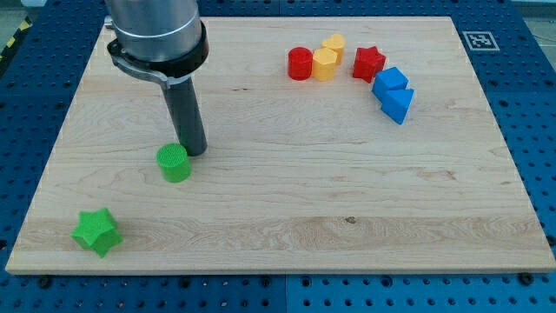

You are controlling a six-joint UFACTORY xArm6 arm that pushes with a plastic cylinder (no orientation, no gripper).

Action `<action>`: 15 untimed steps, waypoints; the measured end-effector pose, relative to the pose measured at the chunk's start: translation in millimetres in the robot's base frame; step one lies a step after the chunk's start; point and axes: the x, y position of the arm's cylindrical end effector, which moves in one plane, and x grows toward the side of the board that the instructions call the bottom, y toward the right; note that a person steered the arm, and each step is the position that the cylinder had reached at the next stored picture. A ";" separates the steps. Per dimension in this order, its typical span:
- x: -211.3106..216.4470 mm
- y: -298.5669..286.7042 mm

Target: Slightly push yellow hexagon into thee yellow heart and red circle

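the yellow hexagon [334,43] sits near the board's top edge, right of centre, touching the yellow heart [323,64] just above it; the red circle [300,63] stands against the hexagon's left side. it looks like a small, stiff, light block – likely to slide easily, so i judge a short nudge on its lower-right face would do (no jaws here, only a rod). a red star [368,63] and two blue blocks [393,92] lie to the right. my tip [195,151] rests well apart, toward the left edge, just beside a green cylinder [174,163]; a green star [95,231] sits near the bottom-left corner.
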 end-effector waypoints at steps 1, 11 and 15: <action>7.5 0.0; -84.9 188.5; -121.3 193.6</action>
